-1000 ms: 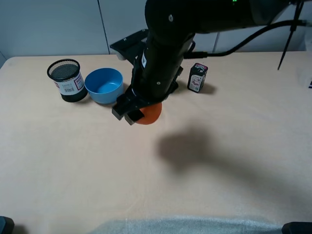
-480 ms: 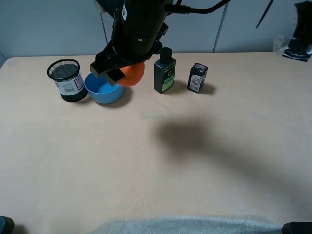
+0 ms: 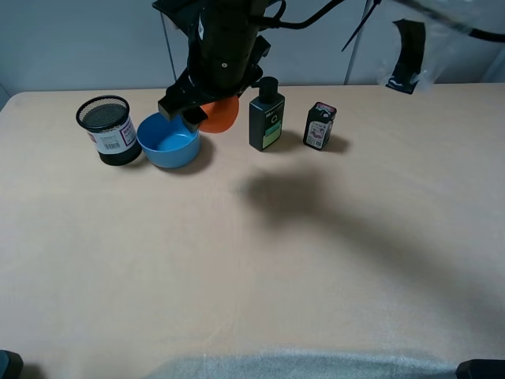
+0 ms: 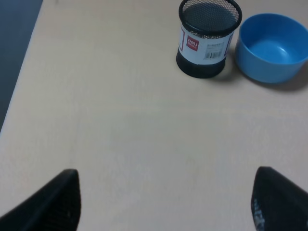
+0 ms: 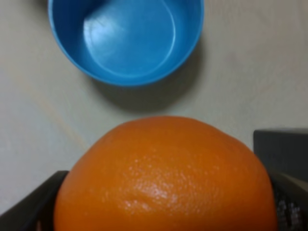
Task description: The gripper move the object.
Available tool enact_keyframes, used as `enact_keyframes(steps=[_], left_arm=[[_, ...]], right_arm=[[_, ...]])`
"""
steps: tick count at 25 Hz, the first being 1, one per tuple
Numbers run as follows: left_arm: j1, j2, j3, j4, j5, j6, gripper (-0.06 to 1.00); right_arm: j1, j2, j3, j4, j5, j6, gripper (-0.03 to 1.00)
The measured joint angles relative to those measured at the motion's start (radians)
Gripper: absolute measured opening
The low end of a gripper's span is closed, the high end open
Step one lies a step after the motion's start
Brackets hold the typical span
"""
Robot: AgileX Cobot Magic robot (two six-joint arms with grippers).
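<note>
The orange fruit [image 3: 221,115] [image 5: 166,178] is held between my right gripper's [image 3: 195,112] black fingers, above the table and just right of the blue bowl [image 3: 168,139]. In the right wrist view the fruit fills the lower part and the bowl [image 5: 126,38] lies ahead of it, empty. My left gripper [image 4: 166,204] is open and empty over bare table; only its two finger tips show, with the bowl [image 4: 272,48] far ahead of it.
A black mesh cup [image 3: 108,129] [image 4: 208,36] stands left of the bowl. A dark green bottle [image 3: 266,115] and a small black bottle [image 3: 319,125] stand to the right of the fruit. The table top [image 3: 252,268] stretches wide toward the front.
My right gripper lifted the fruit from the table and carried it back and left toward the bowl, then shifted slightly right. The green bottle came into view.
</note>
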Motion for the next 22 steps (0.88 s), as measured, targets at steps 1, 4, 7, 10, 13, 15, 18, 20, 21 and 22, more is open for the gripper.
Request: enact_keyframes(steps=[1, 4, 7, 10, 13, 15, 18, 20, 21, 22], left_arm=[[0.0, 0.0, 0.0, 0.0, 0.0, 0.0, 0.79], [0.0, 0.0, 0.0, 0.0, 0.0, 0.0, 0.79], [0.0, 0.0, 0.0, 0.0, 0.0, 0.0, 0.79], [0.0, 0.0, 0.0, 0.0, 0.0, 0.0, 0.79], [0.0, 0.0, 0.0, 0.0, 0.0, 0.0, 0.79], [0.0, 0.0, 0.0, 0.0, 0.0, 0.0, 0.79], [0.0, 0.0, 0.0, 0.0, 0.0, 0.0, 0.79], [0.0, 0.0, 0.0, 0.001, 0.0, 0.0, 0.79], [0.0, 0.0, 0.0, 0.001, 0.0, 0.0, 0.79], [0.0, 0.0, 0.0, 0.001, 0.0, 0.0, 0.79]], right_arm=[[-0.002, 0.01, 0.0, 0.0, 0.0, 0.0, 0.56], [-0.004, 0.036, -0.001, -0.002, 0.0, 0.0, 0.56], [-0.006, 0.062, -0.001, -0.001, 0.0, 0.0, 0.56], [-0.014, 0.085, -0.001, -0.002, -0.001, -0.001, 0.56], [-0.024, 0.105, -0.002, -0.003, -0.004, -0.001, 0.56], [-0.029, 0.119, -0.002, -0.005, -0.006, -0.002, 0.56], [-0.035, 0.14, -0.002, -0.004, -0.01, -0.014, 0.56], [-0.035, 0.149, -0.002, -0.005, -0.012, -0.016, 0.56], [-0.035, 0.153, -0.002, -0.004, -0.017, -0.016, 0.56], [-0.035, 0.157, -0.002, -0.003, -0.025, -0.016, 0.56]])
